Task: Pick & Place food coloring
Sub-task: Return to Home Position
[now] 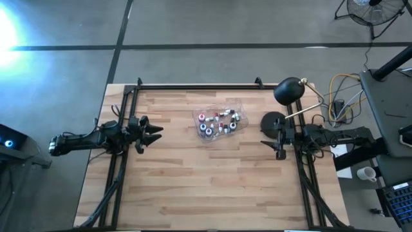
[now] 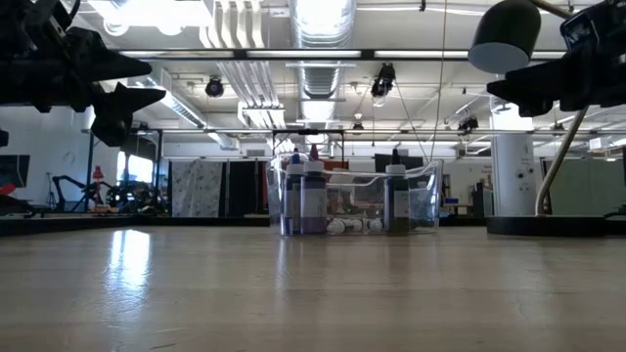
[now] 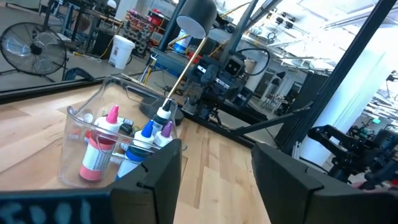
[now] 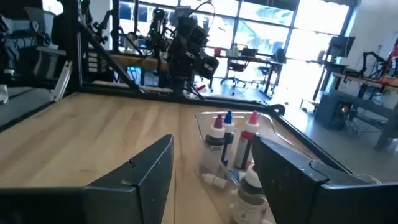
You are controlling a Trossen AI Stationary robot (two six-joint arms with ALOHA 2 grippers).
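Food coloring [image 1: 217, 122] in clear tub [image 1: 230, 106] (seemingly all), left gripper [image 1: 156, 133], right gripper [image 1: 267, 143] both spread, empty

Bright ceiling lights [image 2: 323, 15], perhaps glare on floor [image 1: 13, 32]

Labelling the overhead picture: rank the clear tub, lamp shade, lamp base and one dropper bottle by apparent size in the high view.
1. clear tub
2-3. lamp shade and lamp base: alike; the shade is nearer the camera, so unranked
4. dropper bottle, red-capped, inside the tub
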